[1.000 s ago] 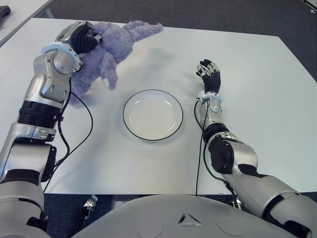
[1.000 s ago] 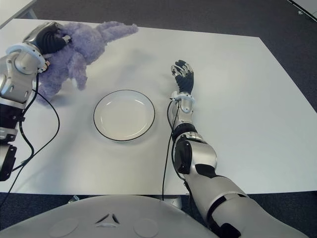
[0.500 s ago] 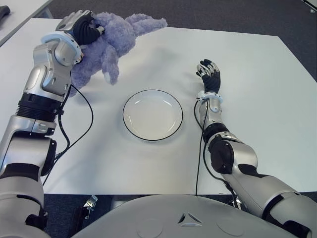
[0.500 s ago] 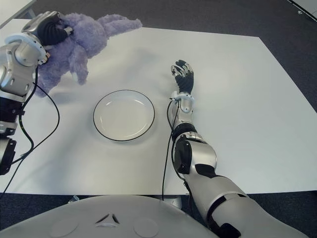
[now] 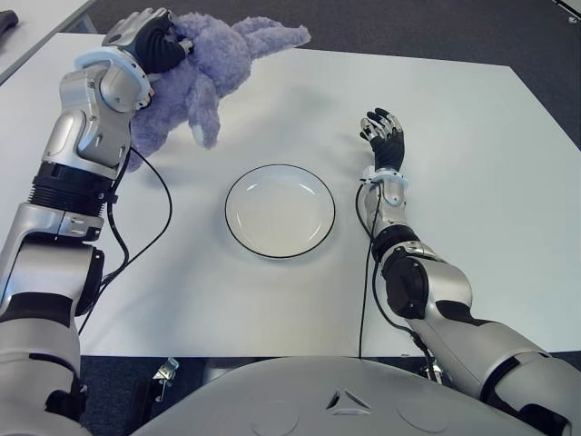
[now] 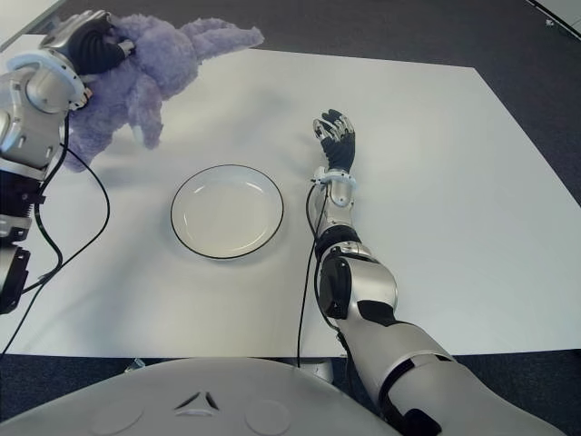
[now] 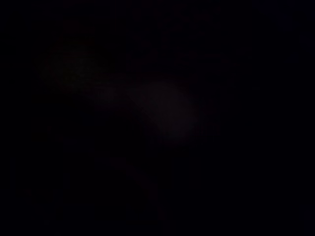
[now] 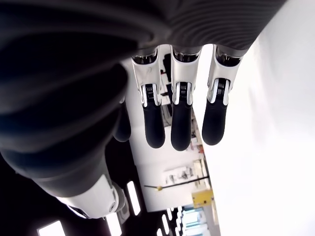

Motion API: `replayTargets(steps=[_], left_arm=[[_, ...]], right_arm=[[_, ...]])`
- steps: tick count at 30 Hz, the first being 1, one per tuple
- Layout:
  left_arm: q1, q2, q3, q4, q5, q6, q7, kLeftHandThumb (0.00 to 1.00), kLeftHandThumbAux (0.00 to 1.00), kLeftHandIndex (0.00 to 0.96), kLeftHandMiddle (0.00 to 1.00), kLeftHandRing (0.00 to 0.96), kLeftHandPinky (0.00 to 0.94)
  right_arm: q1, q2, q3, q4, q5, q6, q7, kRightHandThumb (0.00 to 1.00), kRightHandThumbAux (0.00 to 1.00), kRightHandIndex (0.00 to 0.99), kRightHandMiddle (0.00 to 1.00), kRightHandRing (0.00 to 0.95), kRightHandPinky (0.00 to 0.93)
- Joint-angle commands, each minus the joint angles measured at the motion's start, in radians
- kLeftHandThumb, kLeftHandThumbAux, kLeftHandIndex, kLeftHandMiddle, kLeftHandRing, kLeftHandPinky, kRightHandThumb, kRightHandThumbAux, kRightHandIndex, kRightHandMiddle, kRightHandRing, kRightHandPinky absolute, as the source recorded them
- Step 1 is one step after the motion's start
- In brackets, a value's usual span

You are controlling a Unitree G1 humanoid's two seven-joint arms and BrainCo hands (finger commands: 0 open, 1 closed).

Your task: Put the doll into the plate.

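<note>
While its fingers clench the doll (image 5: 213, 68), the left hand (image 5: 154, 41) holds it clear of the worktop (image 5: 472, 136) for carrying. Plate (image 5: 280, 211) sits empty below them. Right hand (image 5: 385, 136) idles beside it, fingers released.

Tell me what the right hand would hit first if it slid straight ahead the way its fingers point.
Probably nothing: the right hand shows to the right of the white black-rimmed plate, its open fingers pointing away from the robot over bare white table. The way looks free to the far edge.
</note>
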Motion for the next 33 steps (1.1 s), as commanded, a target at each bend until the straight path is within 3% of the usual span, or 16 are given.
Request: replayTargets(steps=[1,9,13,21,23,33], left_arm=[[-0.057,0.001,-0.039,0.020,0.030,-0.017,-0.047,0.895,0.623,0.796,0.829,0.827,0.778],[-0.075,-0.004,-0.047,0.025,0.033,-0.012,-0.051,0.878,0.626,0.788,0.826,0.814,0.660],[-0.082,-0.006,-0.054,0.010,0.041,-0.001,-0.064,0.883,0.621,0.786,0.823,0.821,0.793],[-0.095,-0.017,-0.061,0.008,0.044,-0.002,-0.073,0.882,0.625,0.796,0.830,0.826,0.765],[-0.099,-0.022,-0.066,0.003,0.048,0.002,-0.078,0.872,0.630,0.797,0.832,0.823,0.680],[-0.103,-0.050,-0.089,-0.048,0.066,0.018,-0.088,0.873,0.634,0.799,0.832,0.807,0.568]], right_arm=[[0.227,0.055,-0.008,0.127,0.003,0.042,-0.028,0.320,0.818,0.253,0.284,0.290,0.333],[0.225,0.056,-0.006,0.128,0.006,0.047,-0.034,0.332,0.817,0.265,0.278,0.296,0.332],[0.226,0.053,0.002,0.128,0.001,0.049,-0.035,0.335,0.814,0.268,0.276,0.292,0.328],[0.225,0.054,-0.002,0.127,0.010,0.051,-0.022,0.340,0.826,0.252,0.288,0.292,0.321],[0.224,0.055,-0.005,0.127,0.013,0.052,-0.019,0.342,0.830,0.253,0.291,0.293,0.321],[0.225,0.054,0.004,0.127,0.002,0.046,-0.031,0.324,0.827,0.256,0.288,0.293,0.331]])
